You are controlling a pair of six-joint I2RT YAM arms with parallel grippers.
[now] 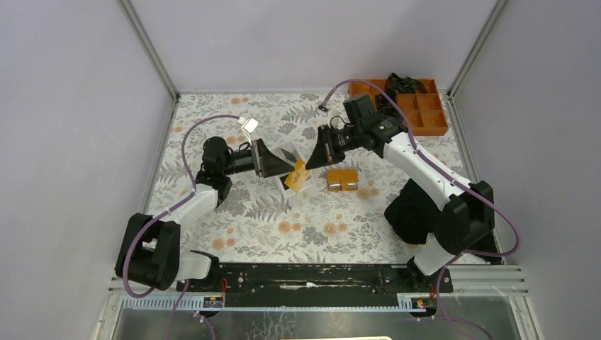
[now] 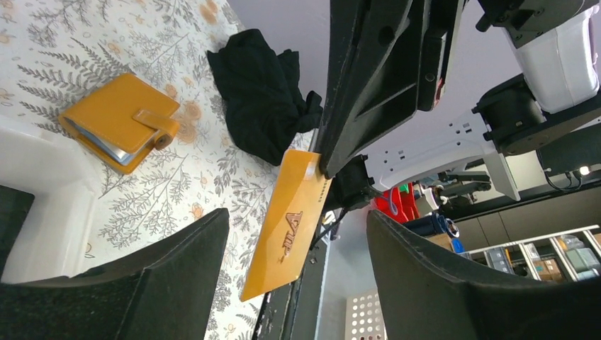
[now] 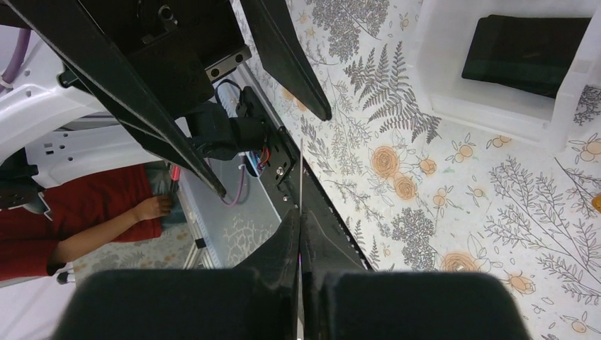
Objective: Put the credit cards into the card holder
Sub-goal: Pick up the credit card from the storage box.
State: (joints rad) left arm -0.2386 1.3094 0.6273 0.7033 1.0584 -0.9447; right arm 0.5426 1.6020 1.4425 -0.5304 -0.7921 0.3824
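We see the right gripper (image 3: 301, 223) closed on the upper corner of an orange card (image 2: 289, 225). The card hangs tilted above the table (image 1: 234, 212); in the right wrist view it shows edge-on, only as a thin line. The left gripper (image 1: 275, 163) faces it with its fingers (image 2: 177, 283) spread wide, and the lower part of the card sits between them, touching neither. The card holder (image 1: 342, 179) lies folded on the table just right of the card, with free room along all its edges. A white box (image 3: 496, 113), partly under the left gripper, holds a dark card (image 3: 528, 46). The black cloth (image 1: 409, 212) lies near the right arm's base. The orange tray (image 1: 432, 120) stands in the far right corner.
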